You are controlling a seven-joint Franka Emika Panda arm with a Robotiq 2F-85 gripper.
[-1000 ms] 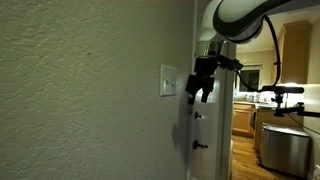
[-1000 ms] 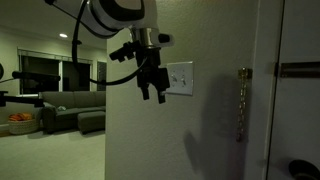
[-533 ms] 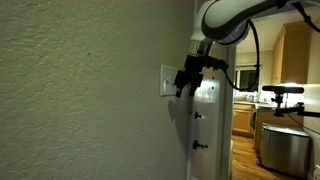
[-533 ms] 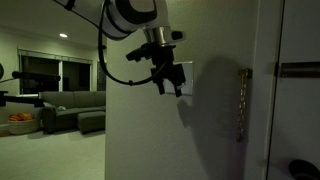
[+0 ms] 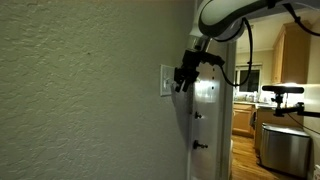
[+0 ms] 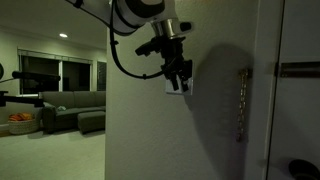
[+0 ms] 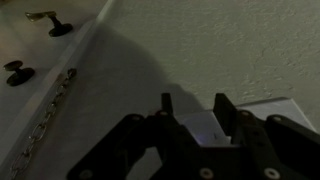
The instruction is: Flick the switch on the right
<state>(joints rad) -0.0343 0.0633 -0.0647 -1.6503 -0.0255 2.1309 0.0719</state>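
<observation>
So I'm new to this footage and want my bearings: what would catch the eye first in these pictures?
First, the black gripper at the white switch plate on the textured wall, seen in both exterior views. The white arm curves in from above it. In an exterior view, a dim living room with a sofa lies beyond the wall's edge.

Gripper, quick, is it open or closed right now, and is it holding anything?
Gripper: open, holding nothing, close to the switch plate.
</observation>
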